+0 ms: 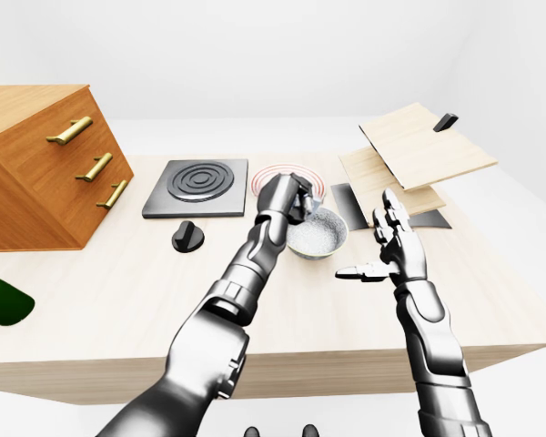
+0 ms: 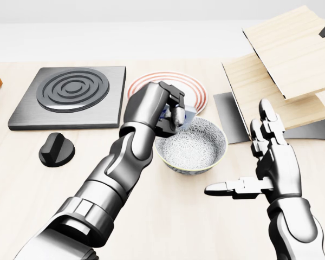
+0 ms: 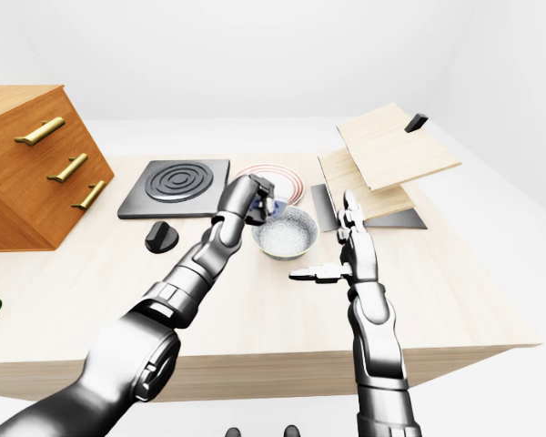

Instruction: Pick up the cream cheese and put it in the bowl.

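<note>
My left hand (image 2: 170, 114) is shut on the cream cheese (image 2: 187, 113), a small pale blue box of which only an edge shows between the fingers. It hovers over the upper left rim of the patterned bowl (image 2: 206, 154) in the middle of the table. The bowl's inside looks empty. My right hand (image 2: 262, 162) is open, fingers up and thumb pointing left, just right of the bowl and apart from it.
A red-ringed plate (image 2: 192, 86) lies just above the bowl. A black stove plate (image 2: 70, 95) and its knob (image 2: 56, 149) are at left. A wooden drawer cabinet (image 1: 36, 164) stands at far left. Tilted wooden boards (image 2: 292, 59) lie at upper right over a dark sheet (image 2: 230, 119).
</note>
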`<state>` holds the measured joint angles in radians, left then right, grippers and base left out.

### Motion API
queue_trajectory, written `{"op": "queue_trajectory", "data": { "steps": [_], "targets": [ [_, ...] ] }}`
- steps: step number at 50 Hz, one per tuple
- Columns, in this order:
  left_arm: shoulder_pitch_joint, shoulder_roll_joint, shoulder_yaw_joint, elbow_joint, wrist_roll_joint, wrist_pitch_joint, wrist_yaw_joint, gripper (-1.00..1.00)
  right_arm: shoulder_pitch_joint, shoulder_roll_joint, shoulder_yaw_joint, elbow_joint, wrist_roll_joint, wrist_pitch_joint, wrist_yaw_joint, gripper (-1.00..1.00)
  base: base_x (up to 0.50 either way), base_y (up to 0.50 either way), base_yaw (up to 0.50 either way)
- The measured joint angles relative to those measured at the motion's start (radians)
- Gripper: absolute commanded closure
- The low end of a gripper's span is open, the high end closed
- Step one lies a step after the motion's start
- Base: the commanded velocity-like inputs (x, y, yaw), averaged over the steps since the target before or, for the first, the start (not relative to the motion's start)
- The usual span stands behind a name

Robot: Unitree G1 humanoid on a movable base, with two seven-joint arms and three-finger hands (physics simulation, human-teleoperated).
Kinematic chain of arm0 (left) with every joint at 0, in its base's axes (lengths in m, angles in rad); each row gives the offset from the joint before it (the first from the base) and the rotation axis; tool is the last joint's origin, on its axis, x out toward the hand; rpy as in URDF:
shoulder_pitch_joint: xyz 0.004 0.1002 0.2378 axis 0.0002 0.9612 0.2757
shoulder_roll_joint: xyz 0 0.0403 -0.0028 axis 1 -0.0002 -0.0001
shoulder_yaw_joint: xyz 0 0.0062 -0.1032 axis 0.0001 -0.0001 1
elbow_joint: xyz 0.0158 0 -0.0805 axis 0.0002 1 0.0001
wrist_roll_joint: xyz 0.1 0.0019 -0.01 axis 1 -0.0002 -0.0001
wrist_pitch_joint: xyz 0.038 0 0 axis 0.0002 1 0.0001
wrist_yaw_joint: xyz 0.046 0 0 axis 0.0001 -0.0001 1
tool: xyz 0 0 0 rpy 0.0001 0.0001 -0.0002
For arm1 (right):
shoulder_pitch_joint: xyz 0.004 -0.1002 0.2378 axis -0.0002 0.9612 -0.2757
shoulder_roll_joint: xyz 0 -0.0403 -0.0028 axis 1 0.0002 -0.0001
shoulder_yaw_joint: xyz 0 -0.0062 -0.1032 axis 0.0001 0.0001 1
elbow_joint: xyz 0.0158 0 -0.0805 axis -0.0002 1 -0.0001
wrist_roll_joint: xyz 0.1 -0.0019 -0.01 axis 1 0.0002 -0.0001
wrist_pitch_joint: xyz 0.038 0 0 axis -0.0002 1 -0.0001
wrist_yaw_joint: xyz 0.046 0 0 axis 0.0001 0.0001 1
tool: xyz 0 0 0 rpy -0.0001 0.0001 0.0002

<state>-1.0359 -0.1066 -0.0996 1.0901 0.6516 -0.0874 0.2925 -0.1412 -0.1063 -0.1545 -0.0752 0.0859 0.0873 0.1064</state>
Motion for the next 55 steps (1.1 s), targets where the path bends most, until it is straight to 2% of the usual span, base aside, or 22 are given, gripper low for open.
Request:
{"op": "queue_trajectory", "data": {
  "steps": [28,55],
  "targets": [
    [-0.030,-0.026,-0.005,0.116,0.081,0.000,0.053,1.00,0.017,0.001,-0.008,0.005,0.013,0.000,0.009,-1.00,0.00,0.00,0.00],
    [-0.021,-0.061,-0.006,0.132,0.060,0.000,0.033,1.00,0.002,0.000,0.000,0.041,0.016,0.000,0.002,-1.00,0.00,0.00,0.00]
  ]
}}
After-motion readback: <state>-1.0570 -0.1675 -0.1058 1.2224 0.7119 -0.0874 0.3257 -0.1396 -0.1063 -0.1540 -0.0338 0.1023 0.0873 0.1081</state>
